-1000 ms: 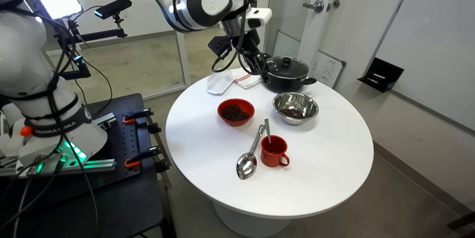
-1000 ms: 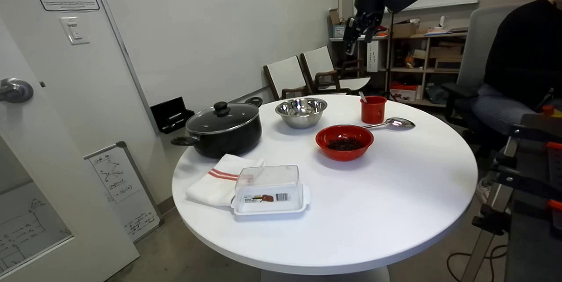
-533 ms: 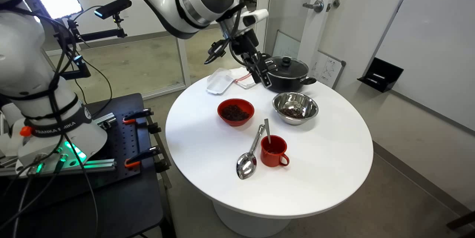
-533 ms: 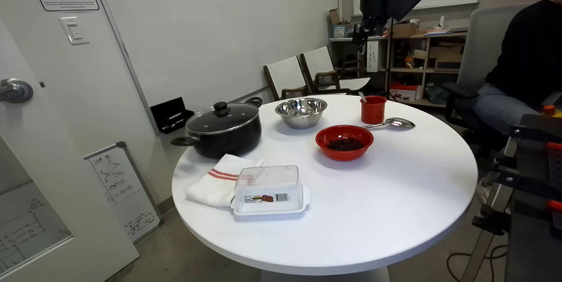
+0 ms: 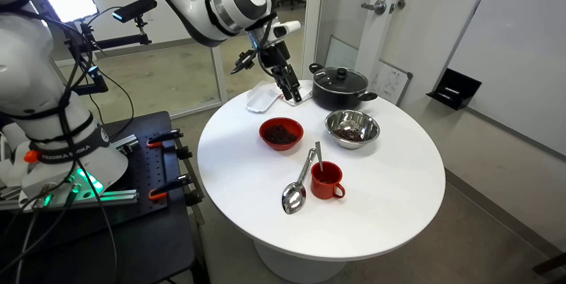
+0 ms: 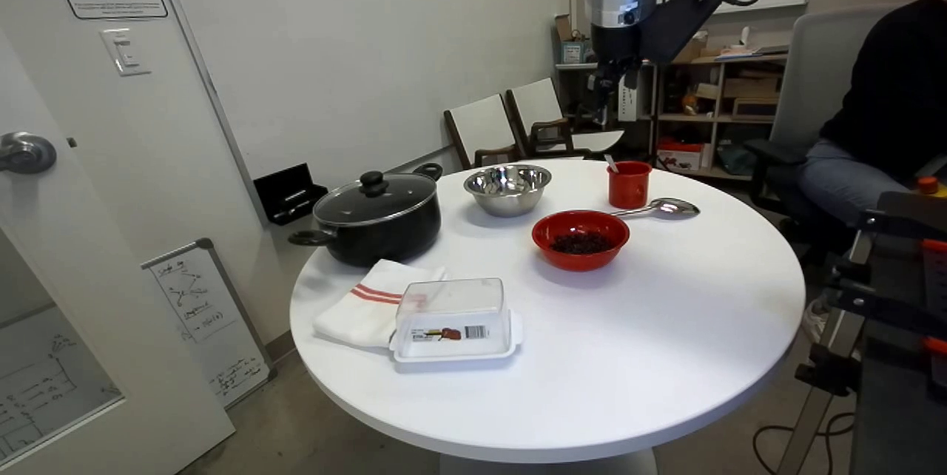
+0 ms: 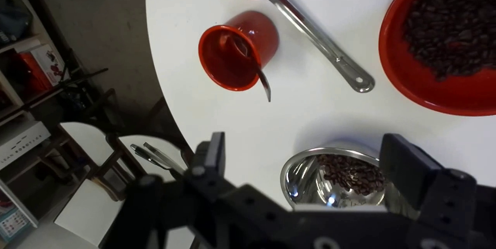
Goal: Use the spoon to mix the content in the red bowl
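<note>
"What shows in an exterior view?"

"My black claw (image 5: 293, 98) hangs tilted above the round white desk (image 5: 376, 213). The spoon (image 5: 294, 197), polished metal with a deep oval head, lies there just beside the red mug (image 5: 325, 191); the round red bowl (image 5: 285, 122) stands near."

"And what else, in an exterior view?"

"A clear plastic box (image 6: 451, 323) on a white base, just beside a folded white cloth (image 6: 362, 316) striped red, and a black pot (image 6: 385, 234) under a glass lid."

"Your wrist view?"

"Glossy dark beans (image 7: 453, 28) heap in the red bowl. The spoon's slim handle ends near it, without touching, flattened and pierced by a hole. Reddish beans (image 7: 350, 173) lie in the mirror-bright steel bowl (image 7: 300, 177). A thin metal handle (image 7: 265, 84) leans out of the mug."

"And the claw?"

"Spread wide, its blocky fingers (image 7: 403, 167) well apart; I hold nothing and touch nothing."
</note>
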### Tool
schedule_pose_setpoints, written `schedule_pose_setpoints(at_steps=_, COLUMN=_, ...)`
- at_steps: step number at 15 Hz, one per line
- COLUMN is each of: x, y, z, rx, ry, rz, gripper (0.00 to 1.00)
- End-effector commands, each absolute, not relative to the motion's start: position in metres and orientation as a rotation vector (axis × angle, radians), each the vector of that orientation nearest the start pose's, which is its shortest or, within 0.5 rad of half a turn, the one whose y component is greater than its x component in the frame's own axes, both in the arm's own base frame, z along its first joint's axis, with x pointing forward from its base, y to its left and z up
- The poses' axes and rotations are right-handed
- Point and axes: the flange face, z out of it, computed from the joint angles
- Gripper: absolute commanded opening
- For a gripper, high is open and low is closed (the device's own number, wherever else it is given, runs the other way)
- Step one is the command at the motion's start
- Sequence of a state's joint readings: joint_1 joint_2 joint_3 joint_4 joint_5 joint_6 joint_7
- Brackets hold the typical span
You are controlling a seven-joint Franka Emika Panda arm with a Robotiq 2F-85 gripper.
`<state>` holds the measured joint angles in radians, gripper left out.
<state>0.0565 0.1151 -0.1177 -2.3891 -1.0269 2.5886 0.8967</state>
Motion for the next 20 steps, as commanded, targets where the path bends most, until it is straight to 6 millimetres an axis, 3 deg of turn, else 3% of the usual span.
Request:
schedule_pose_setpoints(at_steps=1, x=0.508, y=-0.02, z=0.256, rx=-3.634, ry=0.182, rz=-0.518, gripper=1.0)
schedule_pose_setpoints(at_steps=8, x=0.504, y=-0.045, z=0.219, rx=-3.593, ry=0.149, rz=-0.292, gripper=1.0)
schedule_pose_setpoints(at_steps=13, x=0.501, y=-0.071, z=0.216, rx=-3.597, ry=0.05, rz=-0.229, gripper=1.0)
schedule_pose_setpoints(at_steps=16, x=0.503, y=-0.071, z=0.218, rx=-3.598, ry=-0.065, rz=-0.227, gripper=1.0)
schedule_pose_setpoints(at_steps=20, x=0.507, y=-0.054, z=0.216, rx=-3.581, ry=-0.234, rz=-0.246, gripper=1.0)
